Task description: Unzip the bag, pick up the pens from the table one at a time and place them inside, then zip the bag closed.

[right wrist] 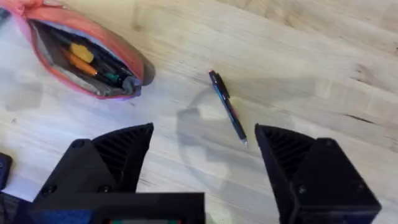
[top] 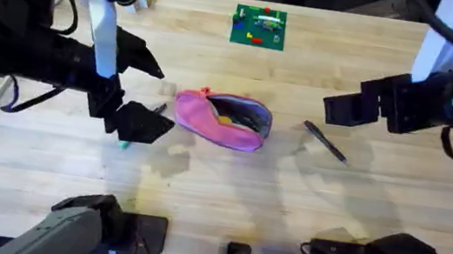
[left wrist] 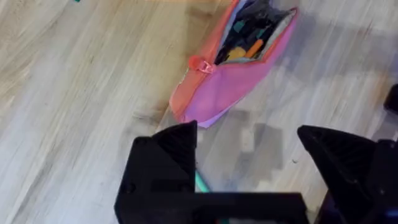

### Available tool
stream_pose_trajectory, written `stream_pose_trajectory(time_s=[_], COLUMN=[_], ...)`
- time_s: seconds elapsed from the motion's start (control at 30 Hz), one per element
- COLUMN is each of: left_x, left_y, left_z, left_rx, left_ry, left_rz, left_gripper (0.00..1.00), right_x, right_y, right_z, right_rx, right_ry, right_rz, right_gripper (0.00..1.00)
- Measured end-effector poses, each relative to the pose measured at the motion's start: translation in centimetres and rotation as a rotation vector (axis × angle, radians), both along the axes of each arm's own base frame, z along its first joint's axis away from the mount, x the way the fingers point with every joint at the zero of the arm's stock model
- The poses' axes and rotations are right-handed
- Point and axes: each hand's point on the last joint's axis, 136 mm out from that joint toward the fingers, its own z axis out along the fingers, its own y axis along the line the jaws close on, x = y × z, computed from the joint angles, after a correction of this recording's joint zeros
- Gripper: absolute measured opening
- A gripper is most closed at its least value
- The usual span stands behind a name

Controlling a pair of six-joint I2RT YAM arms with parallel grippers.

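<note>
The black pen (right wrist: 228,107) lay bare on the table (top: 356,206) to the right of the unzipped bag (top: 223,120), its long axis running diagonally, directly below the right gripper (right wrist: 205,155), whose fingers were spread wide and nearer than the left arm's.

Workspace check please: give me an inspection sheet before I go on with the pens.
Surface: light wood table, bare around the job's things.
Bag: pink bag lies unzipped at mid-table, mouth gaping; orange and dark items show inside; red pull at the closed end.
Pens: black pen lies on the table beside the bag on the right arm's side; green pen lies under the left gripper.
Clutter: green board with coloured pieces at the far edge.
Grippers: left gripper open, high over the green pen; right gripper open above the black pen.
Cables: dark cables along both arms.
Surroundings: wooden tray at the left edge, small box at the far left.
</note>
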Motion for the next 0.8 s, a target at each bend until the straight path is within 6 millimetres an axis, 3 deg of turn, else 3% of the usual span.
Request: stream_pose_trajectory(time_s=[0.33,0.5,0.8], left_x=[0.0,0.0,0.0], left_y=[0.0,0.0,-0.3], left_z=[0.0,0.0,0.2], left_rx=[0.0,0.0,-0.018], left_ry=[0.0,0.0,-0.004], left_rz=[0.0,0.0,-0.004], left_gripper=[0.993,0.993,0.993], right_x=[0.1,0.5,1.8], right_y=[-0.2,-1.5,-1.8], right_z=[0.0,-0.3,-4.0], right_rx=[-0.019,-0.102,-0.193], right_ry=[-0.007,-0.013,0.136], right_rz=[0.019,0.006,0.007], right_gripper=[0.998,0.998,0.998])
